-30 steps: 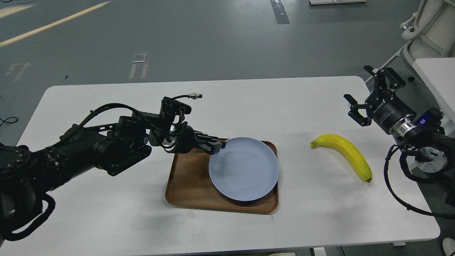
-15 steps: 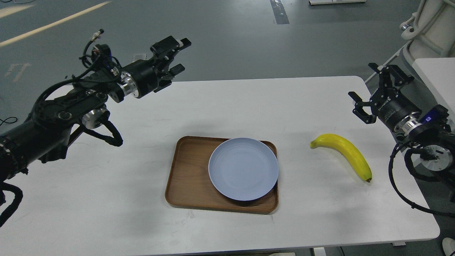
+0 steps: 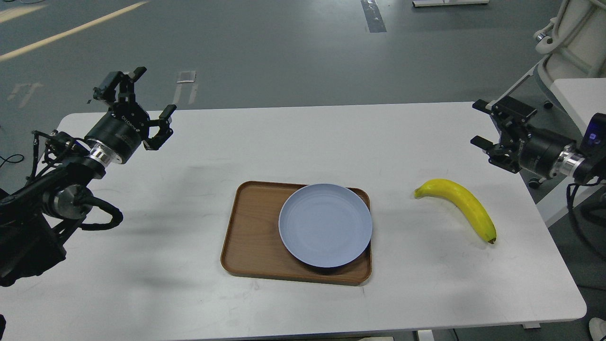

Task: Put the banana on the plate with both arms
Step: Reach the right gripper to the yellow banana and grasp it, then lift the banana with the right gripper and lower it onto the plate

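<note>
The yellow banana (image 3: 461,204) lies on the white table right of the tray, stem to the left, dark tip toward the front right. The pale blue-grey plate (image 3: 325,224) rests on the right part of the brown wooden tray (image 3: 251,234); it is empty. My left gripper (image 3: 137,102) is open and empty, held above the table's far left corner, well away from the plate. My right gripper (image 3: 487,128) is open and empty at the table's right edge, behind and right of the banana.
The white table (image 3: 303,147) carries only the tray, plate and banana. A white machine base (image 3: 568,33) and another white surface stand at the far right. Grey floor lies beyond the table's far edge.
My left arm has let go of the plate's left rim, risen and swung back to the far left corner. My right gripper has shifted slightly right and turned. Plate, tray and banana stayed put.
</note>
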Robot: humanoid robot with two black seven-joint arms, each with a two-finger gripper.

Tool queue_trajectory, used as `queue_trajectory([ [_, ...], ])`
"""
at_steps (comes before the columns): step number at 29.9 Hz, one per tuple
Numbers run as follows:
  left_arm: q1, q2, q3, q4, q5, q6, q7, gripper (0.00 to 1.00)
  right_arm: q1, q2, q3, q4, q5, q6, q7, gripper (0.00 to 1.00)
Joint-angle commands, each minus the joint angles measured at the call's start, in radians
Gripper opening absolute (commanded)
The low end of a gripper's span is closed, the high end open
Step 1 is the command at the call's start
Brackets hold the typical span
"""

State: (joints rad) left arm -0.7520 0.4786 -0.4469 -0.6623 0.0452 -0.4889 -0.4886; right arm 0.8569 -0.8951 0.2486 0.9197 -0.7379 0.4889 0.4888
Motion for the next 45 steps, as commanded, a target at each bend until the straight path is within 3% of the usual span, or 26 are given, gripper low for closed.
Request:
queue_trajectory([
  [1, -0.004, -0.006, -0.003, 0.0, -0.001, 0.0, 0.0, 0.99, 0.085, -0.033, -0.069, 0.053, -0.367, 0.0, 0.0, 1.0],
  [5, -0.006, -0.015, -0.003, -0.002, 0.002, 0.0, 0.0, 0.99, 0.177, -0.018, -0.217, 0.053, -0.628, 0.0, 0.0, 1.0],
  [8, -0.006, -0.018, 0.0, -0.002, 0.007, 0.0, 0.0, 0.99, 0.202, 0.017, -0.313, 0.018, -0.698, 0.0, 0.0, 1.0],
  [17, 0.0, -0.017, -0.001, -0.014, 0.008, 0.0, 0.0, 0.99, 0.198, 0.217, -0.451, -0.174, -0.744, -0.049, 0.0, 1.0],
  [22, 0.0, -0.015, 0.001, -0.019, 0.008, 0.0, 0.0, 0.99, 0.195, 0.239, -0.456, -0.19, -0.744, -0.053, 0.0, 0.96],
  [24, 0.0, -0.014, 0.001, -0.017, 0.008, 0.0, 0.0, 0.99, 0.194, 0.239, -0.457, -0.188, -0.744, -0.053, 0.0, 0.89],
  [26, 0.0, -0.012, 0.001, -0.017, 0.008, 0.0, 0.0, 0.99, 0.192, 0.237, -0.466, -0.188, -0.744, -0.053, 0.0, 0.65],
  [27, 0.0, -0.012, 0.002, -0.017, 0.008, 0.0, 0.0, 0.99, 0.192, 0.237, -0.474, -0.188, -0.742, -0.053, 0.0, 0.51],
  [28, 0.002, -0.012, 0.002, -0.017, 0.008, 0.0, 0.0, 0.99, 0.194, 0.237, -0.491, -0.188, -0.744, -0.055, 0.0, 0.17],
  [29, 0.002, -0.012, 0.004, -0.017, 0.008, 0.0, 0.0, 0.99, 0.197, 0.234, -0.499, -0.186, -0.744, -0.055, 0.0, 0.0],
  [39, 0.003, -0.006, 0.008, -0.019, 0.008, 0.0, 0.0, 0.99, 0.228, 0.209, -0.497, -0.156, -0.741, -0.079, 0.0, 0.0],
  [45, -0.003, 0.003, 0.01, -0.017, 0.01, 0.0, 0.0, 0.99, 0.442, 0.157, -0.503, 0.002, -0.727, -0.055, 0.0, 0.0],
])
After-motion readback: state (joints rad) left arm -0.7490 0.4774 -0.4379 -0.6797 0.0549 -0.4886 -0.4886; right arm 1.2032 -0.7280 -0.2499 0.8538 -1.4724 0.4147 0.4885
